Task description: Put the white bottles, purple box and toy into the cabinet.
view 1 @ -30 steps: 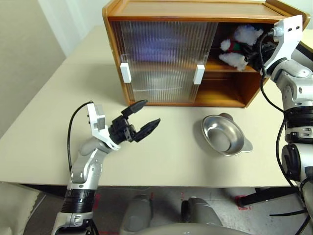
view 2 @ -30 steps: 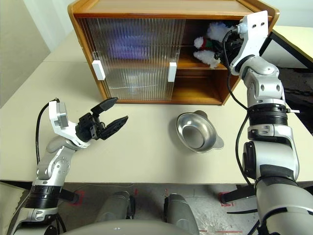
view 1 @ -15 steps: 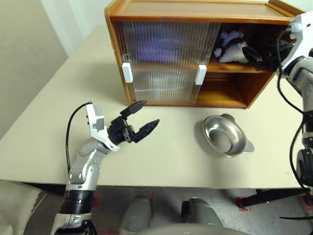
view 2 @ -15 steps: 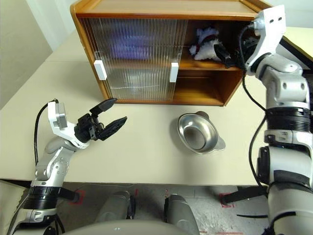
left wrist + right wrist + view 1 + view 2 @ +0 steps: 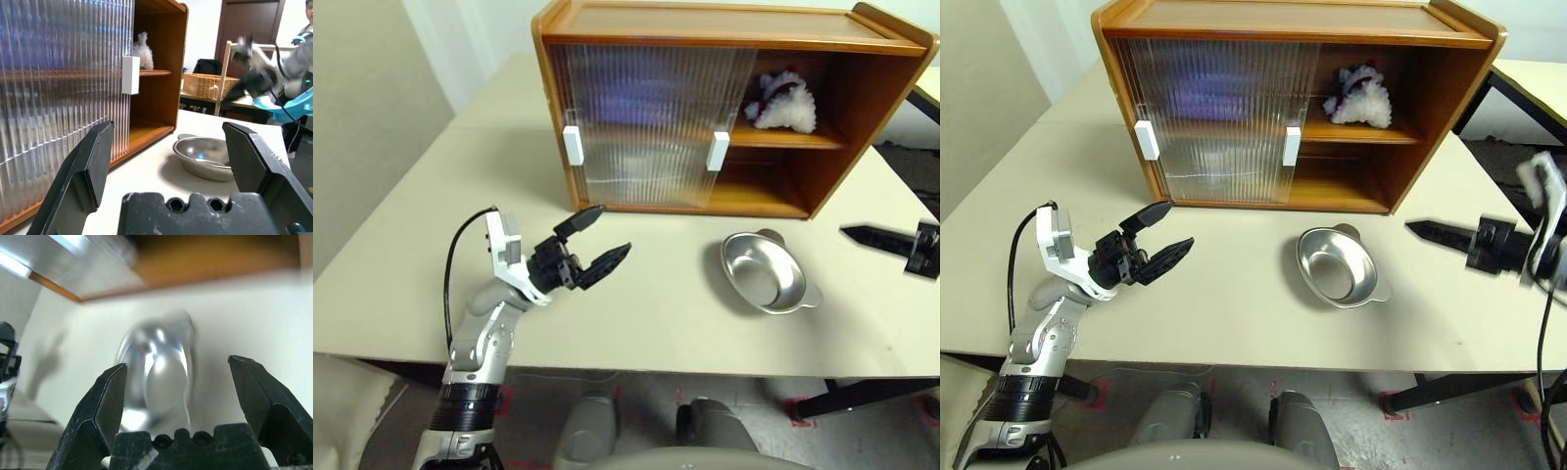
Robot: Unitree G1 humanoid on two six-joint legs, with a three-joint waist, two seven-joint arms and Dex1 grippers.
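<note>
Toy [image 5: 1361, 96] now rests on the cabinet [image 5: 1449, 88] upper shelf; right gripper [image 5: 178, 396] has withdrawn, fingers spread, empty. Left gripper [image 5: 592, 250] likewise spread, empty.

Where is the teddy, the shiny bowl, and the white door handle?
teddy [image 5: 1363, 98], right eye view, its white furry body.
shiny bowl [image 5: 762, 275], left eye view, the inside bottom.
white door handle [image 5: 573, 145], left eye view, middle of the left handle.

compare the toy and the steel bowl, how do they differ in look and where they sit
The toy is soft white plush with red trim; the steel bowl is hard, shiny metal. The toy sits on the upper shelf of the cabinet, in its open right side; the steel bowl stands on the table in front. Neither is held by a gripper.
</note>
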